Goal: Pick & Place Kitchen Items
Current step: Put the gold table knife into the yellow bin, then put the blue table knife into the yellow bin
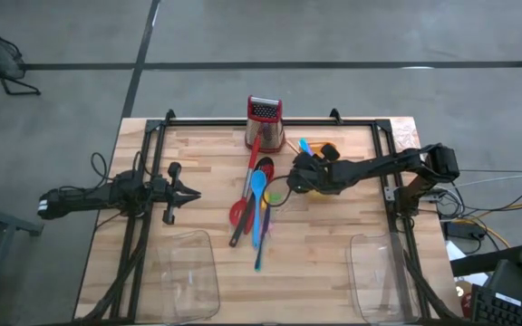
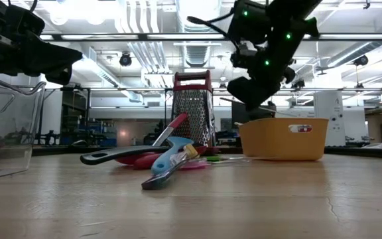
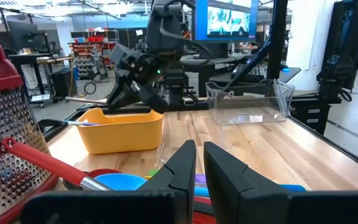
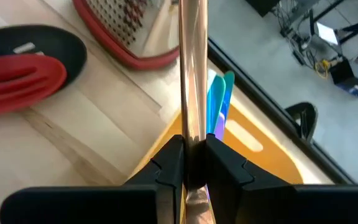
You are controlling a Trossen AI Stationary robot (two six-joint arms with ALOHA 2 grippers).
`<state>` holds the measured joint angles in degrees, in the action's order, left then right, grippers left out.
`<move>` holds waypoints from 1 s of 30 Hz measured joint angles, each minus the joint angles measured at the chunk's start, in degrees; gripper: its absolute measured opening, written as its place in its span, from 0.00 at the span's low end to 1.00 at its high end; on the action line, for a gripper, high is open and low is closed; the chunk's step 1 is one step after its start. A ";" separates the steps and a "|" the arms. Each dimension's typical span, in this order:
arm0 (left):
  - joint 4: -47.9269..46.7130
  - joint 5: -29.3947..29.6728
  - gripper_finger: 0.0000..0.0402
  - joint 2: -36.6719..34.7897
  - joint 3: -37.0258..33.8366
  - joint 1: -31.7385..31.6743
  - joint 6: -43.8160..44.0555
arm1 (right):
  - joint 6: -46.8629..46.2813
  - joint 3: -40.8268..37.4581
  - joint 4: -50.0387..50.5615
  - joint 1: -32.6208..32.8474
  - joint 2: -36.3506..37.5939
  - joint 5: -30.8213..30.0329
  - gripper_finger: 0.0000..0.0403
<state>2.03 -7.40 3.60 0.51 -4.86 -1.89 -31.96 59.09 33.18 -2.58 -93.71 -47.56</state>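
My right gripper hangs over the yellow bin and is shut on a thin copper-coloured stick. Blue and green sticks stand in the bin. A pile of utensils lies mid-table: a red spoon, a blue spoon, a black ladle and thin coloured pieces. My left gripper waits at the table's left, shut and empty, pointing at the pile. My right gripper pinches the stick's shaft between its two fingers, coming slanting down from the table's right. The stick is lifted clear above the bin and reaches out past the fingers toward the grater.
A metal grater with red trim stands at the far edge behind the pile. Two clear plastic trays lie near the front edge, one on the left and one on the right. A black frame runs along the table's sides.
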 joint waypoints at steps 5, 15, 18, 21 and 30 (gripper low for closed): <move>0.01 0.00 0.10 0.00 0.00 0.00 0.00 | -0.91 -2.29 -1.64 -0.67 0.00 0.25 0.13; 0.04 0.00 0.10 0.00 0.00 0.00 0.00 | -3.92 -5.24 -2.54 -1.10 0.00 0.08 0.12; 0.04 0.00 0.10 0.00 0.00 0.02 0.00 | -4.09 -5.75 -2.70 -1.23 0.00 0.03 0.08; 0.04 0.00 0.10 0.00 0.00 0.00 0.00 | -4.09 -5.79 -2.71 -1.23 0.00 0.03 0.05; 0.04 0.00 0.10 0.00 0.00 0.02 0.00 | -4.09 -5.75 -2.66 -1.21 0.00 0.03 0.02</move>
<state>2.07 -7.40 3.60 0.51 -4.84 -1.89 -36.05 53.34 30.52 -3.79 -93.71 -47.53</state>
